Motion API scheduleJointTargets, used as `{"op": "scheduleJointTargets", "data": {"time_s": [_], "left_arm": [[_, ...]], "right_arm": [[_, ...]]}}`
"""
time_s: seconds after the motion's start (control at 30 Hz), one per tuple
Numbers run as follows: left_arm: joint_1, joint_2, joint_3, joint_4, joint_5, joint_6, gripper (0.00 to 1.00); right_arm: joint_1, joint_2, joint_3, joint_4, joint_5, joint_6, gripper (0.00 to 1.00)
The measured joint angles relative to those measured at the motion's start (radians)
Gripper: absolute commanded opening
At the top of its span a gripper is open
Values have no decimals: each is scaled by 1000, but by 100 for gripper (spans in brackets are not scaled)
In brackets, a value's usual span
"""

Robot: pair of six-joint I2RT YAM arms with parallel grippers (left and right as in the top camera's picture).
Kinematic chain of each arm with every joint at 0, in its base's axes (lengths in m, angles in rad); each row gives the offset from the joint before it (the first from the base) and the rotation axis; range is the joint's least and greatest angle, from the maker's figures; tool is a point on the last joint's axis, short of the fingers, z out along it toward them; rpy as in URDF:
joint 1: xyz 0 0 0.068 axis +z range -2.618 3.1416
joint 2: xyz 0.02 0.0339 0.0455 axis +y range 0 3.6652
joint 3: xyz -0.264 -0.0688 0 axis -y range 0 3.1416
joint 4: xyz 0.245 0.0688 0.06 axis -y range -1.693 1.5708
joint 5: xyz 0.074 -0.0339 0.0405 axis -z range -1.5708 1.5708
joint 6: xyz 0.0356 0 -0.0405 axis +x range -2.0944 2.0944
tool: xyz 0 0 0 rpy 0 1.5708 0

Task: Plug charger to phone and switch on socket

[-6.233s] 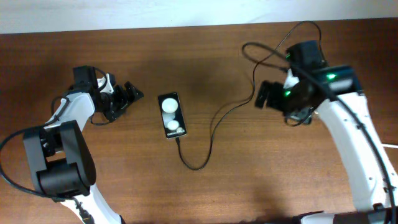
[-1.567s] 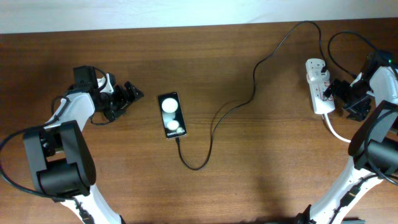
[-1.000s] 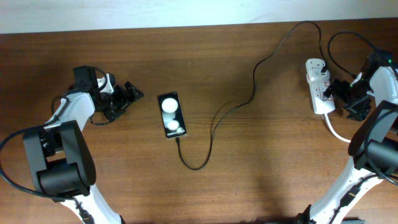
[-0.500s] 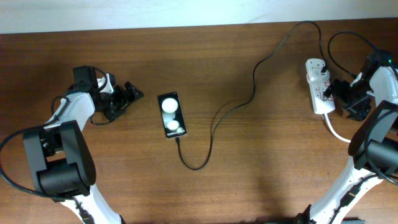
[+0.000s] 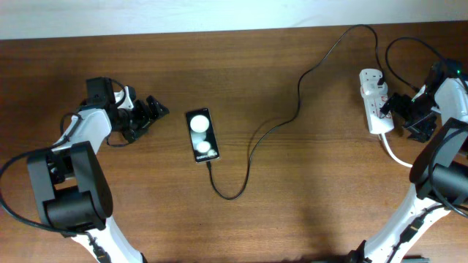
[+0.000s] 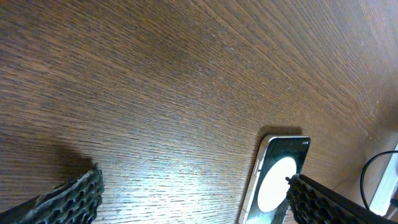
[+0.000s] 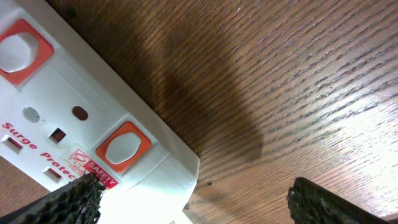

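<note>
The black phone (image 5: 202, 135) lies flat left of the table's middle, its screen showing two white spots; its edge shows in the left wrist view (image 6: 277, 177). The thin black charger cable (image 5: 251, 150) runs from the phone's near end in a loop, then up to the white socket strip (image 5: 374, 109) at the right. In the right wrist view the strip (image 7: 81, 118) shows orange-red switches. My left gripper (image 5: 151, 113) is open and empty, left of the phone. My right gripper (image 5: 395, 108) is open and empty beside the strip's right edge.
The strip's thick white cord (image 5: 395, 155) trails toward the near right. A black arm cable (image 5: 398, 51) loops at the far right. The table's far edge (image 5: 219, 31) meets a white wall.
The right arm came down and across to the strip's right edge. For the last second and a half nothing has moved. The left arm has stayed still.
</note>
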Motion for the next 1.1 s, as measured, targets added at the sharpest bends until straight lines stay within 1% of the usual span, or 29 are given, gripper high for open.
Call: {"op": "scheduleJointTargets", "data": {"time_s": [0.37,0.47,0.53,0.67,0.77,0.83,1.0,1.1], "left_arm": [[0,-2,0,0,0,0,99],[0,-17,-6,-5,-20,0,99],[0,-50,-17,-9,-33,0,99],[-17,-211,-21,-8,-42,0,99],[-59,-314,-21,-8,-45,0,99],[-101,-352,-21,-8,-46,0,99],[-230,-371,-21,-8,-45,0,99],[-280,-371,-21,-8,-45,0,99]], "right_arm": [[0,0,0,0,0,0,99],[0,0,0,0,0,0,99],[0,0,0,0,0,0,99],[0,0,1,-1,0,0,99],[0,0,1,0,0,0,99],[0,0,1,0,0,0,99],[0,0,1,0,0,0,99],[0,0,1,0,0,0,99]]}}
